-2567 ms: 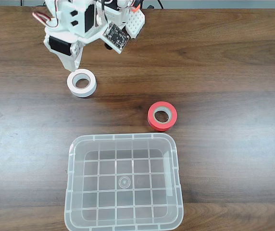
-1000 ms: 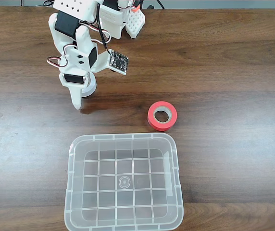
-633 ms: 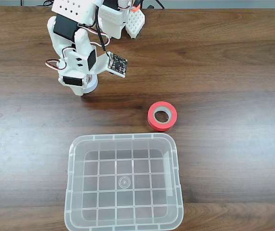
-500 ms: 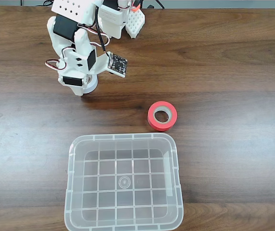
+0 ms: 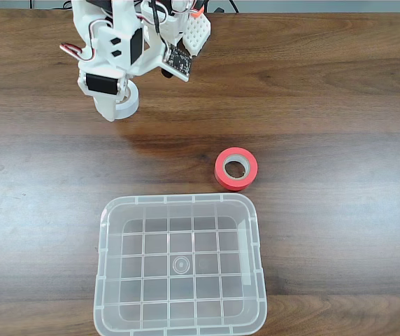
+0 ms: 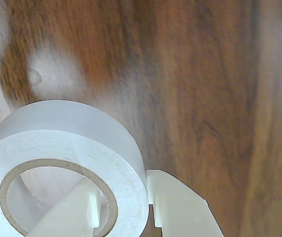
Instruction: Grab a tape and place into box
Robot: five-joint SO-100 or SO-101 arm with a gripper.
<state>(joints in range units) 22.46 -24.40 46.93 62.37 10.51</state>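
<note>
The gripper (image 6: 123, 210) is clamping the tape's (image 6: 77, 148) wall, one finger inside the core and one outside; in the fixed view the tape (image 5: 126, 102) is hanging under the gripper (image 5: 116, 105) near the table's (image 5: 326, 91) far edge. Keeping the squeeze steady while carrying it toward the box (image 5: 180, 264) seems wise. The red roll (image 5: 236, 169) is lying right of that path, leaving bare wood between.

White tape (image 6: 82, 143) with a pale cardboard core; red roll (image 5: 236, 169) above the box (image 5: 109, 280), clear with a grid bottom; white gripper (image 5: 112, 112); dark-grained brown table (image 5: 340, 105)
</note>
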